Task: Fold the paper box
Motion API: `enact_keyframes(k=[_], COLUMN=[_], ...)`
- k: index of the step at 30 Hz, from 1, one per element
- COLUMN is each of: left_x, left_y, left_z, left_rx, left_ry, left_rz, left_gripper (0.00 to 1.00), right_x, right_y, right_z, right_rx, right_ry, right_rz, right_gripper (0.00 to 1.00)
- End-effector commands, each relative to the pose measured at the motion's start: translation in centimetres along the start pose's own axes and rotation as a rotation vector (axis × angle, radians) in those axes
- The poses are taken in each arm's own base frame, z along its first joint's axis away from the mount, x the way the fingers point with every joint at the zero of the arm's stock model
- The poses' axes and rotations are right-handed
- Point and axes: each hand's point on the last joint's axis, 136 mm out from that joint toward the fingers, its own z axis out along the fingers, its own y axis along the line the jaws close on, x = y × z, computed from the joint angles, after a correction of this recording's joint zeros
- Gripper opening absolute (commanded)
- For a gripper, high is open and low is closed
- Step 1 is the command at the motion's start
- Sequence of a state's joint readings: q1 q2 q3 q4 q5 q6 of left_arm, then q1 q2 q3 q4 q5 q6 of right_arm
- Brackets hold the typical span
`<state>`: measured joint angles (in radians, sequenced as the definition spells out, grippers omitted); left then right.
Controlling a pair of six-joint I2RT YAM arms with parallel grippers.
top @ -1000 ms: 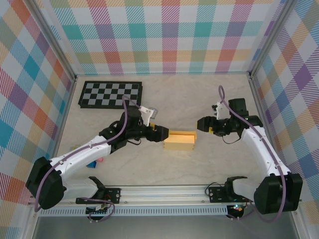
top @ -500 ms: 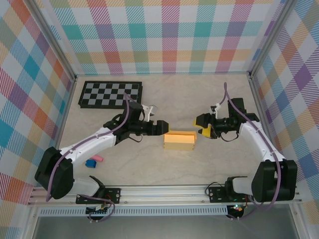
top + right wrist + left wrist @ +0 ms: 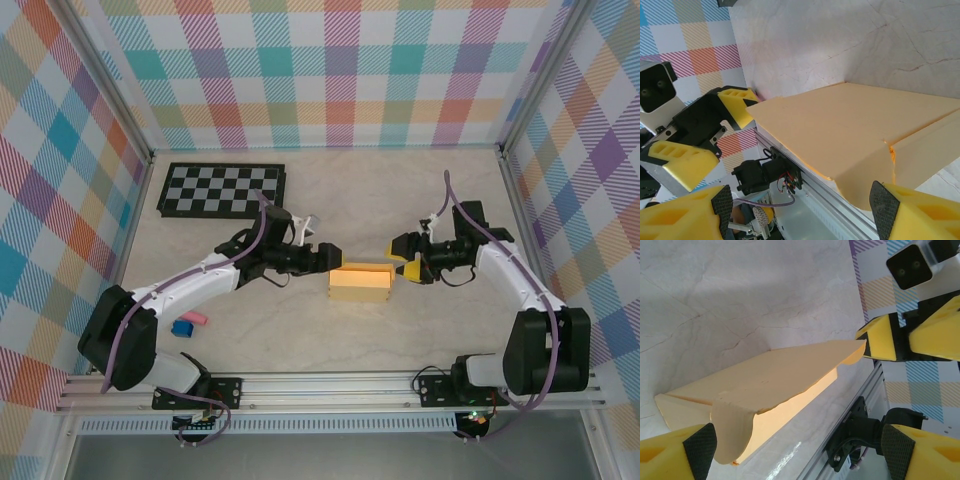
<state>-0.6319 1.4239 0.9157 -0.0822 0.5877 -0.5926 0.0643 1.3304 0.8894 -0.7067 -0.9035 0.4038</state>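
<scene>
The paper box (image 3: 360, 283) lies mid-table (image 3: 440, 330) between my two arms and looks nearly formed. In the left wrist view a loose tab (image 3: 730, 425) curls off its near end, so I judge the ends are what needs closing. My left gripper (image 3: 333, 257) sits at the box's left end and my right gripper (image 3: 402, 258) at its right end, both with jaws spread wide and holding nothing. Whether the right one touches the corner I cannot tell. I'd brace one end and press the tab in slowly with the other arm, since thin card will likely buckle or slide. The checkerboard (image 3: 222, 190) and the small blue and pink bits (image 3: 188, 324) lie well apart from the box. My main worry is my own grippers crowding each other.
</scene>
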Motion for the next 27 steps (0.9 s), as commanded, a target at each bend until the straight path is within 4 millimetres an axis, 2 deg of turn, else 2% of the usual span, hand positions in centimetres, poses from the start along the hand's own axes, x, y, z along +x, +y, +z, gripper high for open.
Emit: enact_keyframes(k=[1,19,27], left_x=[-0.5,0.7,1.5], left_y=[-1.0,-1.6,-1.4], left_z=[-0.2,0.5,1.0], left_rx=[0.049,0.1,0.093], left_ry=[-0.01,0.009,0.025], left_rz=[0.0,-0.03,-0.023], left_gripper=[0.88,0.88,0.88], right_x=[0.1,0.5,0.5], right_y=[0.3,0.6,-0.1], right_z=[0.1,1.2,1.4], right_rx=[-0.04,-0.059,-0.027], right_ry=[0.011,0.036,0.037], right_rz=[-0.02,-0.009,-0.008], right_gripper=[0.75,0.74,0.73])
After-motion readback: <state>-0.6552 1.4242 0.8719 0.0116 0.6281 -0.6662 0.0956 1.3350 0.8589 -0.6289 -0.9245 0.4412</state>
